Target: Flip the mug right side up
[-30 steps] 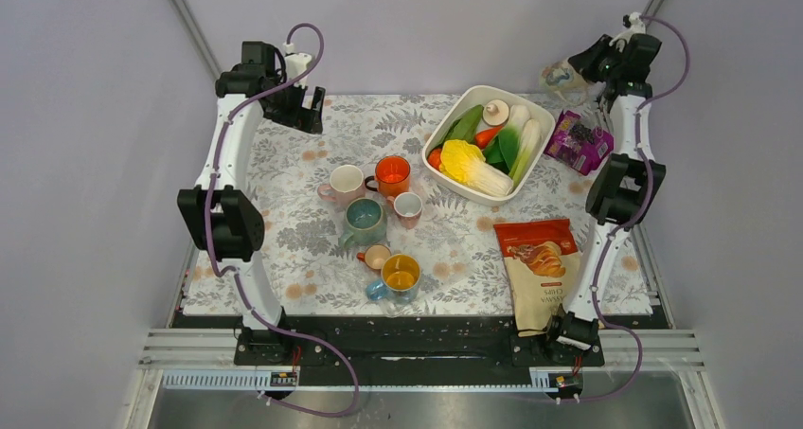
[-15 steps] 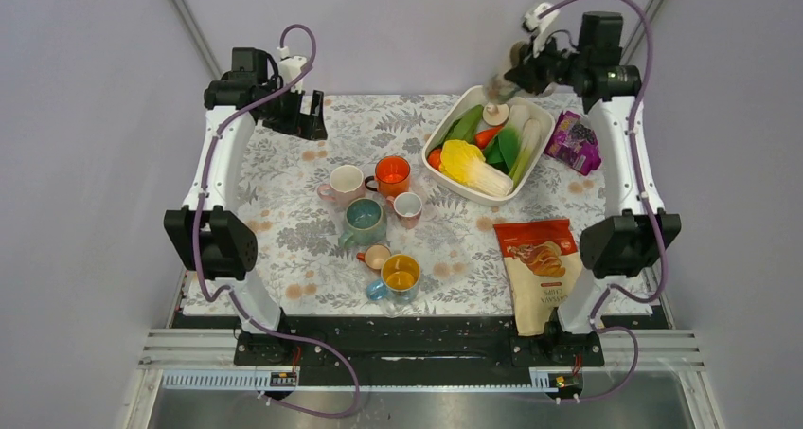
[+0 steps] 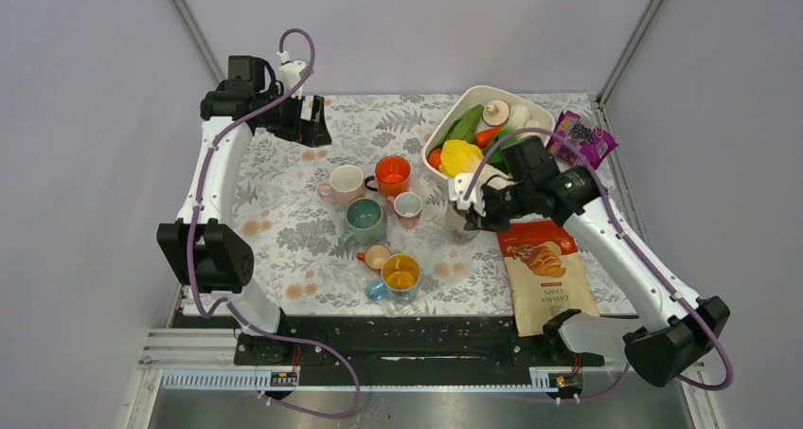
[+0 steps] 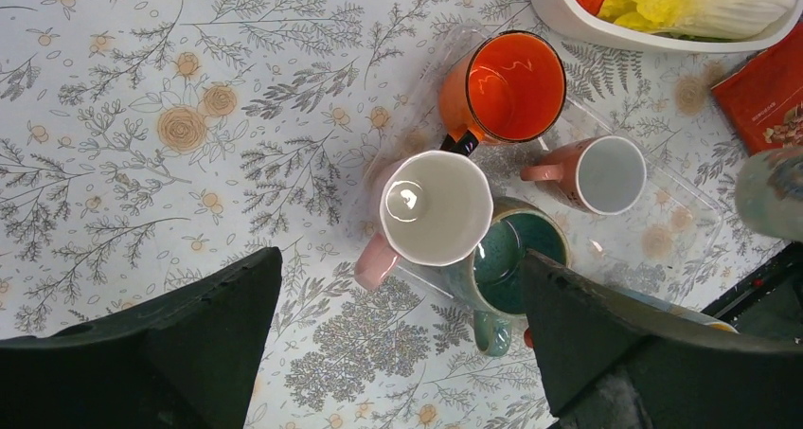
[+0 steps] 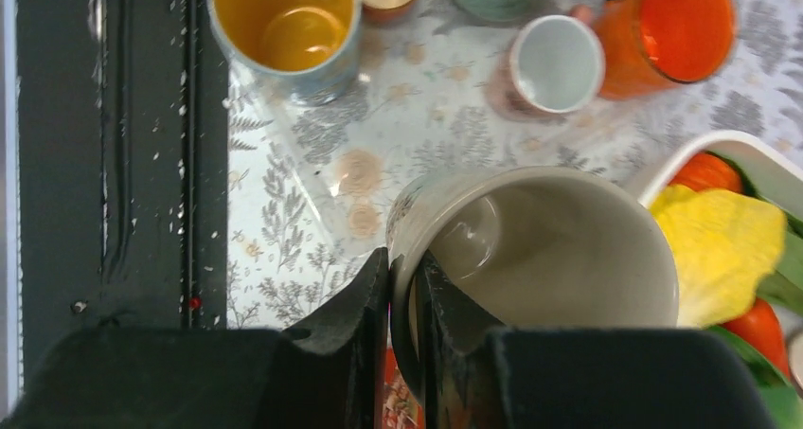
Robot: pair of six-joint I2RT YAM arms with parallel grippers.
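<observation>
- Right gripper (image 5: 405, 292): jaws narrow, pinching the rim wall of the beige mug (image 5: 559, 249), with one finger inside and one outside.
- Beige mug: opening faces up; located between the small pink mug (image 3: 407, 206) and the chip bag (image 3: 544, 277), near the vegetable basin (image 3: 447, 116).
- Left gripper (image 3: 311, 126): jaws wide, holding nothing, over the table's far-left area.

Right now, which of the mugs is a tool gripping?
The big cream mug: the right tool pinches its rim, one finger inside and one outside. The other mugs stand free on the table, with no tool touching them.
</observation>
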